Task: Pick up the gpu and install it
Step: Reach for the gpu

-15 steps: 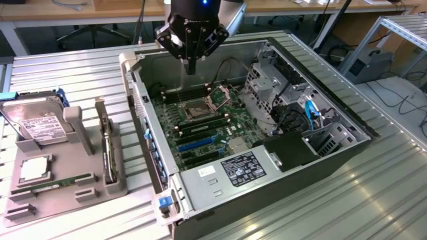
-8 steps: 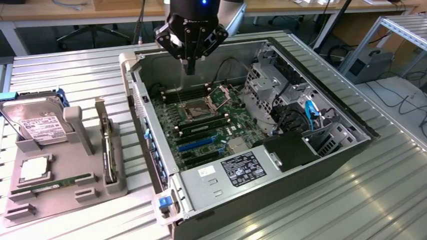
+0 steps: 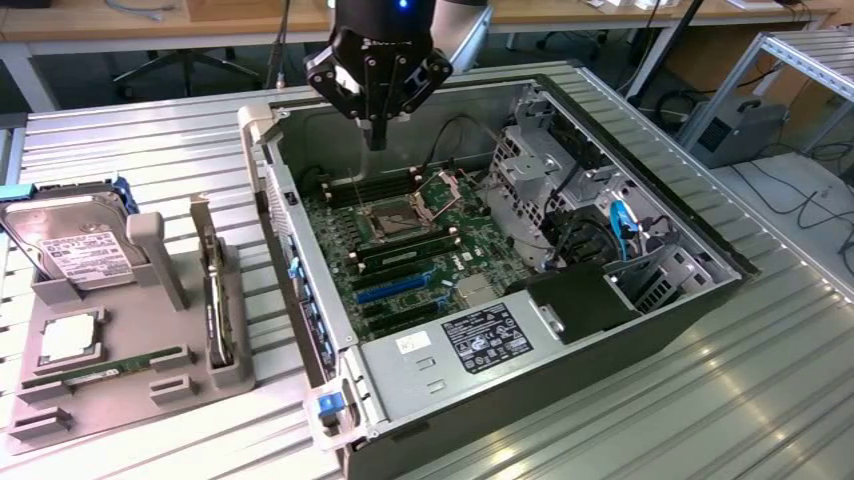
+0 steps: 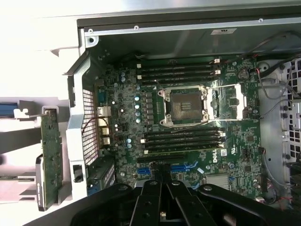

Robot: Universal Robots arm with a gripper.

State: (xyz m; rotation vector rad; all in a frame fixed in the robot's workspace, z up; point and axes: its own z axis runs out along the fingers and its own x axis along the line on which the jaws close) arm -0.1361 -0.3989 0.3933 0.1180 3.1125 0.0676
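The gpu (image 3: 214, 305) stands on its long edge in a slot of the grey fixture (image 3: 234, 375), on the tabletop (image 3: 694, 400) at the exterior view's left, just beside the open computer case (image 3: 561, 385). It is not in the case. From the wrist view the gpu (image 4: 51, 150) reads as a thin, flat card with a green board face and small components. A silver metal bracket sits at one end, and its top edge is free above the fixture.

The hard drive (image 3: 80, 250) leans in the same fixture, apart from the card.

The tool (image 3: 378, 140) hangs above the far part of the case, over the motherboard (image 4: 122, 155) and well apart from the gpu. Its fingers are pressed together and hold nothing, as the wrist view also shows (image 4: 162, 181).

Assessment: the step in hand is the reach for the card. To do it well:
- The tool should be spread before it comes down over the top edge.
- It should close across the two flat faces, clear of the fixture's upright walls.
- The lift should be straight along the slot so the card does not bind.
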